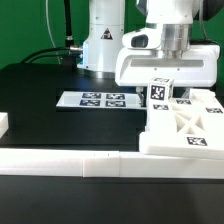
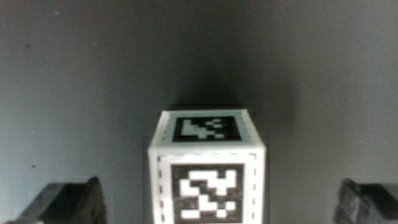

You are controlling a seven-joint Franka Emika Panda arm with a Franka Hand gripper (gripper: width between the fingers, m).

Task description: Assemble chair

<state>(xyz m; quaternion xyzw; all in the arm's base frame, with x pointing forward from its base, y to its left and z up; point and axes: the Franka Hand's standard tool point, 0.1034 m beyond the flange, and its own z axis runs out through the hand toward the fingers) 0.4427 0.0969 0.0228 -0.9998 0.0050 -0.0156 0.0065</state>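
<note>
- White border rail: nearest the exterior cam, long low strip across the foreground; short white block at the exterior view's left edge.
- Gripper: white hand w/ dark fingers, pointing down over the chair's tagged post. Jaws spread fully wide, nothing between them gripped; in wrist view both dark fingertips stand well apart, one each side of the post, not touching it.
- Chair: white blocky plastic, parts joined into one body, sits on the black table at the exterior view's right, just behind the rail.
  - Post: short, square-section, upright; b/w square tag on its end face and another on the side facing the wrist cam. In exterior view its tag shows just under the gripper body.
  - X-braced part: open frame w/ diagonal cross, facing the exterior cam, lower front of the body.
  - Further tags on front lower face and on the far right block; patterns too small to read.
  - How the joints seat: cannot tell.
- Marker board: thin flat white sheet w/ several b/w tags, flat on table, to the exterior view's left of the chair, apart from it.
- Table: black matte top.
- Arm base: white, behind the marker board; black cables beside it; green backdrop.
</note>
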